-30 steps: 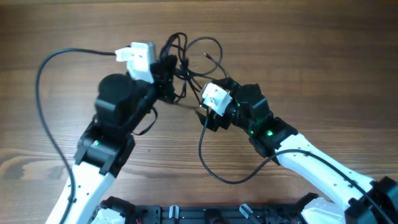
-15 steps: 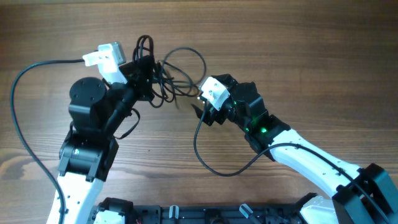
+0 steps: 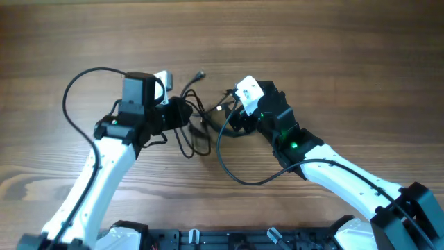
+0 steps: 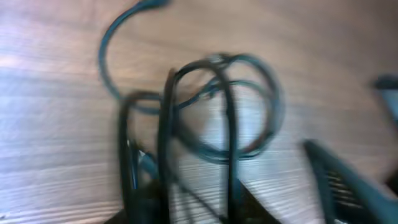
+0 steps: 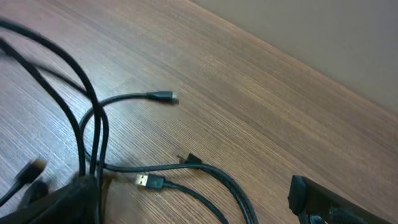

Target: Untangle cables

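The cables [image 3: 196, 130] are a loose tangle of thin black cords on the wooden table, between my two grippers. One plug end [image 3: 201, 72] sticks out toward the far side. My left gripper [image 3: 180, 114] is at the tangle's left edge. Its wrist view is blurred, with looped cables [image 4: 230, 106] right in front, and its jaws cannot be made out. My right gripper [image 3: 232, 118] stands at the tangle's right edge, open wide. Cables [image 5: 205, 171] and a USB plug [image 5: 144, 180] lie on the table below its fingers.
A thicker black arm cable [image 3: 67, 101] loops left of the left arm, and another [image 3: 232, 173] curves below the right gripper. Bare wooden table [image 3: 333, 55] surrounds the tangle. A dark frame edge [image 3: 208, 239] runs along the near side.
The left arm has swung round and brought the tangle down. The right gripper has shifted slightly toward the far side, still open.
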`<state>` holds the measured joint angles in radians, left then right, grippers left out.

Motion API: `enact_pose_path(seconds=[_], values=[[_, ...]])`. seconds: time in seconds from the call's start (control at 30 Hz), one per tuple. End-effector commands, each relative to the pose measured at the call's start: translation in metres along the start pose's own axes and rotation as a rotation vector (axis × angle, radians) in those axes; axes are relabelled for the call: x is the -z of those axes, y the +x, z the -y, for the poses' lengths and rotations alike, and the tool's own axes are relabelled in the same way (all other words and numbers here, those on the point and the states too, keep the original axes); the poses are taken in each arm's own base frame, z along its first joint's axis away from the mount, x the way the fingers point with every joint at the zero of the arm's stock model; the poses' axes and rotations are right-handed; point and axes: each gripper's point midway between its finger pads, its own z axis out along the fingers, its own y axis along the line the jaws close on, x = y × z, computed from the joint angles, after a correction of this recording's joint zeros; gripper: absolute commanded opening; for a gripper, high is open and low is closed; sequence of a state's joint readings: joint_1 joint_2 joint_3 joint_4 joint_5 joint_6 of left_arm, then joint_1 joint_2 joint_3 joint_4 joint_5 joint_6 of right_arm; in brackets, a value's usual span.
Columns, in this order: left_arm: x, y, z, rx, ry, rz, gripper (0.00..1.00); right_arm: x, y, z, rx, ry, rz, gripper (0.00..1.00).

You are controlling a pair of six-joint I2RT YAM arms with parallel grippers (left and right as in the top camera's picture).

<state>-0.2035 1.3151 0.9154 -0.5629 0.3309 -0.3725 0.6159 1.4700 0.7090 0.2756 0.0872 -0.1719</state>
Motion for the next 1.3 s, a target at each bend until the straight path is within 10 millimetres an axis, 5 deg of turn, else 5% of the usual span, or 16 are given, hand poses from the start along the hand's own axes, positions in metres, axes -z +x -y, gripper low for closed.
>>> enact_pose_path(seconds=[0.0, 0.03, 0.07, 0.27, 0.43, 0.6, 0.67, 0.87, 1.13, 1.27], values=[[-0.017, 0.001, -0.023, -0.006, -0.101, -0.028, 0.81, -0.003, 0.004, 0.003, -0.021, 0.017, -0.015, 1.0], [-0.018, 0.001, -0.027, -0.004, -0.116, -0.028, 0.98, -0.003, 0.005, 0.003, -0.021, 0.016, -0.019, 1.0], [-0.018, 0.0, -0.029, -0.005, -0.132, -0.02, 1.0, -0.003, 0.007, 0.002, -0.015, 0.009, -0.026, 1.0], [-0.014, -0.007, -0.046, -0.004, -0.229, 0.021, 1.0, 0.001, 0.009, -0.035, -0.016, -0.204, -0.027, 1.0], [0.004, -0.022, -0.088, -0.01, -0.49, 0.119, 1.0, 0.001, 0.01, -0.036, -0.015, -0.206, -0.028, 1.0], [0.007, -0.029, -0.09, -0.005, -0.515, 0.157, 1.0, -0.006, 0.022, -0.039, -0.017, -0.213, -0.063, 1.0], [0.006, -0.035, -0.086, -0.006, -0.492, 0.179, 1.0, -0.01, 0.028, -0.045, -0.019, -0.245, -0.072, 1.0], [-0.013, -0.04, -0.029, -0.049, -0.163, 0.152, 0.84, -0.028, 0.007, -0.058, -0.013, -0.309, 0.072, 1.0], [-0.015, -0.041, -0.017, -0.057, -0.098, 0.15, 0.74, -0.066, 0.015, -0.075, 0.003, -0.356, 0.23, 1.0], [-0.015, -0.036, 0.018, -0.072, 0.1, 0.106, 0.65, -0.08, 0.015, -0.086, 0.015, -0.398, 0.315, 1.0]])
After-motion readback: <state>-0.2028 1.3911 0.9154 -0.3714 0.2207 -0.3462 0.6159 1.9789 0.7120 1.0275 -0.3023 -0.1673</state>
